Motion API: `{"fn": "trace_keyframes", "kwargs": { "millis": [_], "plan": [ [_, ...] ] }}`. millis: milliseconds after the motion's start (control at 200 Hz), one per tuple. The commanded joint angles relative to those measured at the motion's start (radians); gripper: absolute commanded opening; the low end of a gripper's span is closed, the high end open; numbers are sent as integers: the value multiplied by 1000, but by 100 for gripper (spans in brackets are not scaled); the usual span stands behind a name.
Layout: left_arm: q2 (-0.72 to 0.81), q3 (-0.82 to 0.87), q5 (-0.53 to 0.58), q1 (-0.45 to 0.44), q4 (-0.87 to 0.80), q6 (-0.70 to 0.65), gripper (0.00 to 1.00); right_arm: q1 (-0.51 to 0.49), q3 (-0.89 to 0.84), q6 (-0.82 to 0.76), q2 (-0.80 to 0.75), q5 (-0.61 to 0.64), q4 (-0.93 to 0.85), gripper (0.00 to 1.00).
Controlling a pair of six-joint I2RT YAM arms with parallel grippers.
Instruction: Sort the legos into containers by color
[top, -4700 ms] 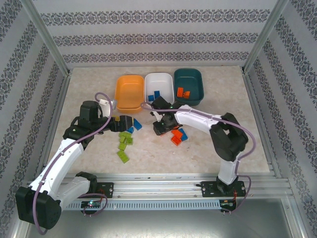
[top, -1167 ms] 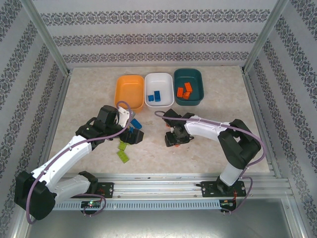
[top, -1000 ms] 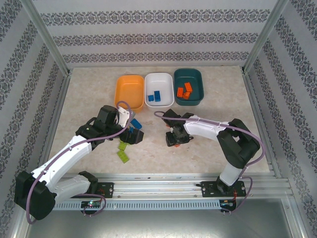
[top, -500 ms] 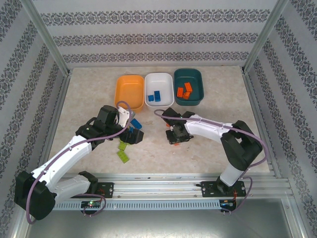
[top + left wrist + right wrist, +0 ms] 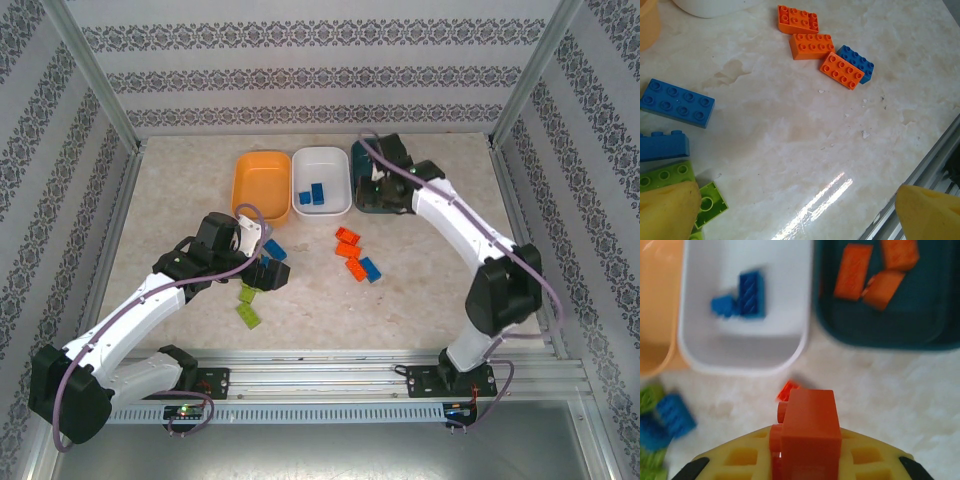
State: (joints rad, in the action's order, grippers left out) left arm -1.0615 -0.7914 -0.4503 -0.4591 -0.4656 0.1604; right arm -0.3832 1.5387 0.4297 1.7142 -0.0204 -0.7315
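Pinching an orange brick (image 5: 807, 432), right pincer (image 5: 378, 192) hangs seemingly at the dark teal tub (image 5: 920, 320) near edge; left pincer (image 5: 266, 273) spread wide by lime bricks (image 5: 248, 314).

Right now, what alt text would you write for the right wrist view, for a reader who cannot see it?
The right gripper, shut on an orange brick, hangs above the table. Beyond it, the white tub holds two blue bricks and the dark teal tub holds three orange bricks; the edge of an orange tub shows at the left.
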Motion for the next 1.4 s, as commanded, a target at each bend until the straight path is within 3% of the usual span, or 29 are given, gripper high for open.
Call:
{"fn": "trace_keyframes", "kwargs": {
  "millis": [0,205,405,630,744,909,1144,1394],
  "plan": [
    [-6,-30,8,-12,-31,-21,100,58,113,-36,140,62,-8,22],
    [-17,-29,10,-15,-34,-21,100,131,456,-53,450,76,-97,21],
    [-44,-36,9,-21,-39,-24,100,155,721,-72,655,81,-172,22],
    [-57,-38,14,-22,-41,-27,100,162,797,-71,716,73,-198,45],
    [-64,-42,12,-21,-41,-29,100,164,751,-67,676,64,-188,52],
    [-64,-44,9,-23,-42,-28,100,162,629,-64,566,58,-138,54],
    [-37,-40,7,-23,-38,-32,100,108,472,-97,289,42,-139,56],
    [-15,-36,1,-24,-34,-39,100,-27,104,-80,-6,-35,-140,59]
  ]
}}
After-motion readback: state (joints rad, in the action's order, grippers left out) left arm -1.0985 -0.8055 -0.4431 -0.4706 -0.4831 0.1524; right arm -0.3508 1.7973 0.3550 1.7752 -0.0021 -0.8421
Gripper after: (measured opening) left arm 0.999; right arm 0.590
